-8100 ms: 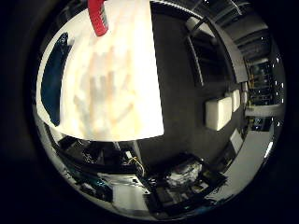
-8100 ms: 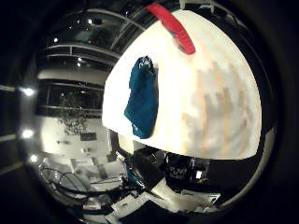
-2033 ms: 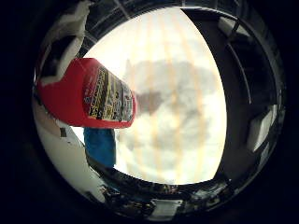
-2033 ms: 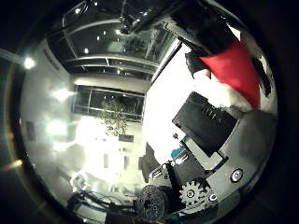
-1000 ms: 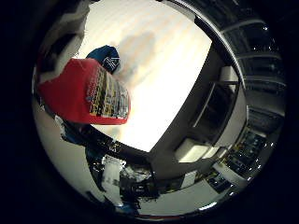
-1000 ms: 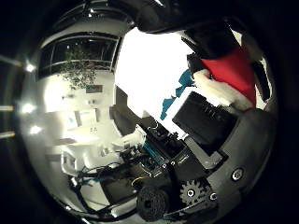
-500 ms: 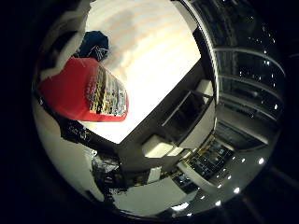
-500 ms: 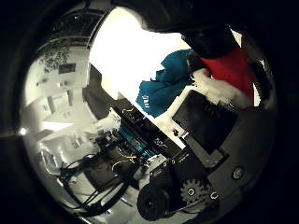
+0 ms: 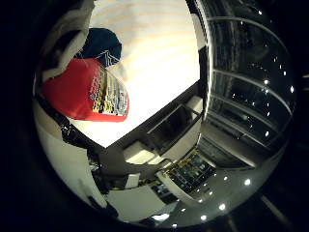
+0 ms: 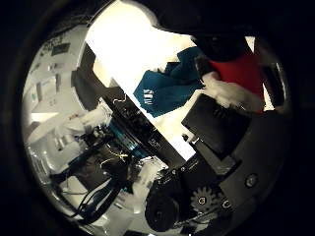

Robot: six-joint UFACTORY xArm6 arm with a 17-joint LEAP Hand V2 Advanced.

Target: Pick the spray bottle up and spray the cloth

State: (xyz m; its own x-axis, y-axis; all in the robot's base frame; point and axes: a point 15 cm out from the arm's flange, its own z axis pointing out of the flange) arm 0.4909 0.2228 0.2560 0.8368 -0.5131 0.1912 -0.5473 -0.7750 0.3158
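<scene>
The red spray bottle (image 9: 84, 94) with a printed label lies close against my palm, held off the pale table (image 9: 154, 58). My right hand (image 10: 221, 142) is shut on it, white and black fingers (image 9: 65, 36) curled round its body; its red top (image 10: 238, 69) shows past the fingers. The blue cloth (image 10: 167, 86) lies crumpled on the table near its edge, just beyond the bottle. In the little finger side view the cloth (image 9: 101, 43) peeks out behind the bottle.
The table's dark edge (image 10: 138, 123) runs beneath the cloth. Past it stand equipment and shelving (image 10: 93, 152). Light-coloured furniture (image 9: 169, 125) and a ceiling with lamps (image 9: 251, 87) lie beyond the table's other side.
The hand closed on the bottle and lifted it off the table. Over the last second the view has tilted, and the cloth now shows larger beside the bottle's top.
</scene>
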